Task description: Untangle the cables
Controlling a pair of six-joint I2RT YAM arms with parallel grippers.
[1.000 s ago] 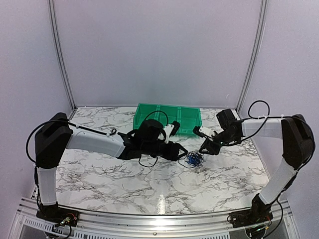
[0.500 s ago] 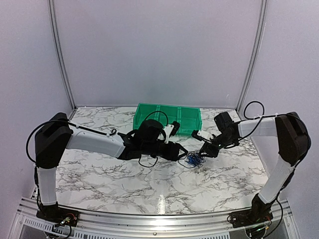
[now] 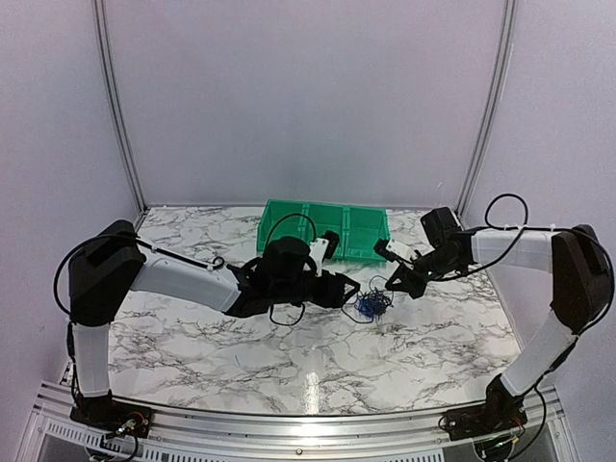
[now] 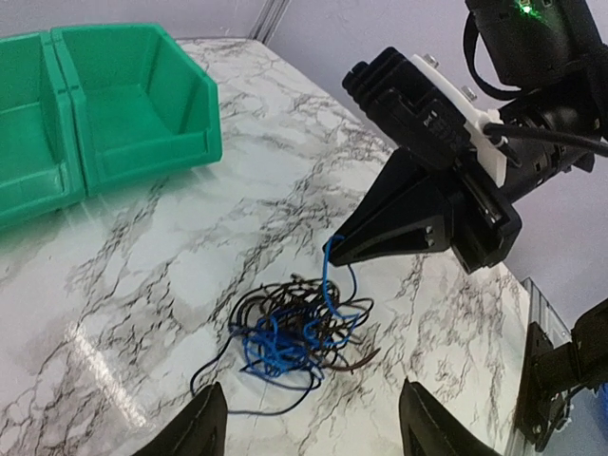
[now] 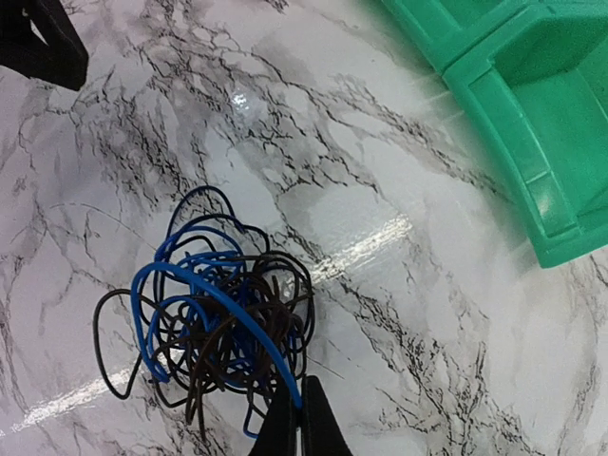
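Observation:
The cables form a small knotted clump of black, brown and blue wires on the marble table. The clump shows in the left wrist view and the right wrist view. My right gripper is shut on a blue cable strand at the clump's right side and holds it slightly raised; it shows in the top view and the left wrist view. My left gripper is open and empty just left of the clump, also seen in the top view.
A green bin with three compartments stands behind the clump, also seen in the left wrist view and the right wrist view. The table's right edge lies beyond the right gripper.
My right gripper has pulled back right and up a little with the blue strand. The left arm has barely moved and is still beside the clump.

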